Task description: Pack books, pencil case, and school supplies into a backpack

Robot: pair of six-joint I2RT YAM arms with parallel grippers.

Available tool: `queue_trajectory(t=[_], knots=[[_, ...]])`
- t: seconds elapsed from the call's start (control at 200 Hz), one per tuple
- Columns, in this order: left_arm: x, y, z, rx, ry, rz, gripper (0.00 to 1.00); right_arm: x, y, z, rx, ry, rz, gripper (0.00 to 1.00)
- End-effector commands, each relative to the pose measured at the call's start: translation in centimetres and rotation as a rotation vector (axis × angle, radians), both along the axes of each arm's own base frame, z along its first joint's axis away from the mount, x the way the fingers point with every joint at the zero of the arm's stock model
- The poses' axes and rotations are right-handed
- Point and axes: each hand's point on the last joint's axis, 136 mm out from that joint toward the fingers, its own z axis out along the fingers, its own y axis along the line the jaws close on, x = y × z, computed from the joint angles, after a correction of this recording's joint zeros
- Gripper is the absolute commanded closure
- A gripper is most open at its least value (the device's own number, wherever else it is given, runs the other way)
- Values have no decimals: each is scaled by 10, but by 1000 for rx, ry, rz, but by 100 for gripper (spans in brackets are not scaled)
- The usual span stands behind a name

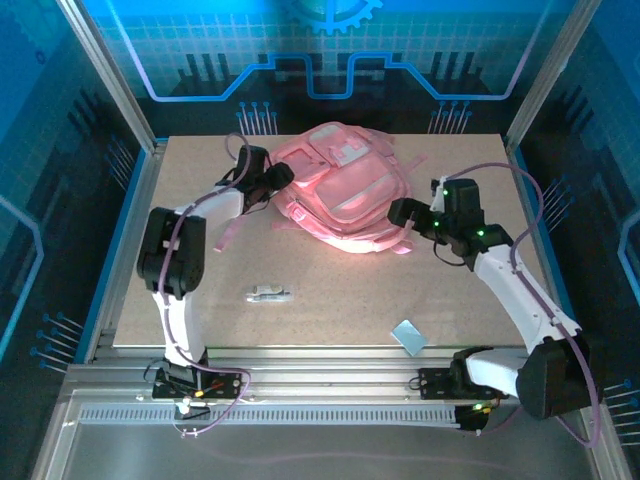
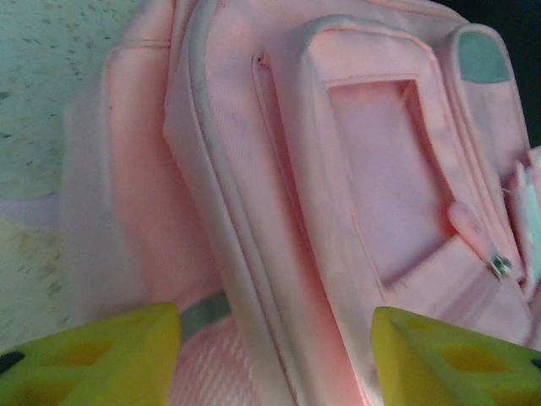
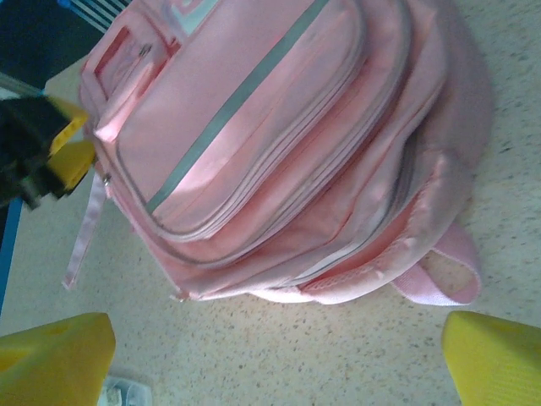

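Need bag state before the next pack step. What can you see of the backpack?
The backpack is soft pink fabric, lying flat, front up, on the table far centre. Stacked front pockets with grey trim, zips looking closed; pink straps trail on the table. The left gripper, open, is at its left edge; contact unclear. The right gripper, open, sits just off its right side.

Speckled beige tabletop (image 1: 340, 320), aluminium frame (image 1: 110, 70), blue-lit patterned back wall (image 1: 330, 40)
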Motion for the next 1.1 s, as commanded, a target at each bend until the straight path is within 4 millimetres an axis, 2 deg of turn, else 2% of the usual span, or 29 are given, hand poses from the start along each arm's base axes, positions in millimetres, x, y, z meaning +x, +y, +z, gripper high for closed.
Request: queue_trajectory(t=[0.0, 0.06, 0.165, 0.23, 0.305, 0.355, 0.38, 0.515, 0.74, 0.92, 1.096], knots=[[25, -6, 2, -39, -19, 22, 51, -8, 11, -8, -27, 8, 43, 1], [30, -7, -9, -41, -3, 30, 61, -11, 16, -7, -27, 0, 60, 0], [30, -15, -12, -81, -10, 9, 100, -18, 32, -5, -14, -7, 102, 1], [20, -17, -9, -97, -21, 15, 100, -21, 46, -7, -2, -4, 127, 2], [6, -21, 5, -132, -66, 34, 100, -26, 69, -13, 20, 8, 170, 4], [-9, -21, 7, -156, -71, 61, 100, -28, 84, -19, 33, 22, 191, 6], [-16, -23, 15, -174, -89, 70, 100, -29, 94, -21, 44, 23, 207, 8], [-49, -43, 35, -228, -112, 72, 100, -26, 135, -23, 56, 8, 234, 16], [-85, -72, 59, -268, -158, 84, 100, -18, 183, -24, 45, 23, 194, 33], [-99, -82, 64, -312, -183, 99, 100, -13, 208, -41, 98, 56, 139, 50], [-104, -82, 67, -326, -195, 108, 100, 0, 211, -61, 70, 84, 61, 58]])
